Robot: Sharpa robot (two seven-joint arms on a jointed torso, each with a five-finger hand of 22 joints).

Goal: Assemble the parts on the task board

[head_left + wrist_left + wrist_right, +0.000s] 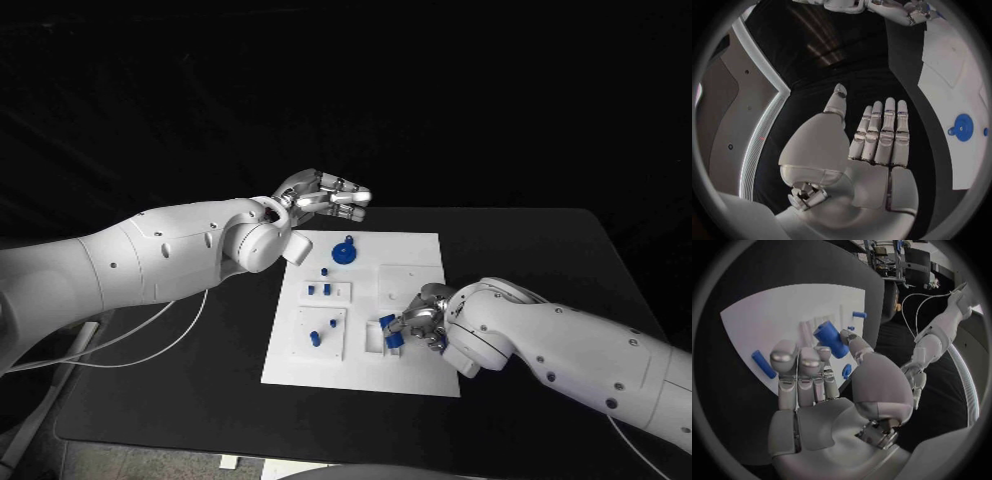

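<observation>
Right hand pinching blue cylinder over white task board

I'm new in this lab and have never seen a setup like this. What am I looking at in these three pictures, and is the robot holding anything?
It is a two-armed robot at a black table. One picture looks down from its head; the two round ones come from cameras at each wrist. On the table lies a white task board with small blue parts, including a round blue wheel. The right hand holds a blue cylinder between thumb and fingers, over the board. The left hand is flat and open, holding nothing, beside the board's far corner.
</observation>
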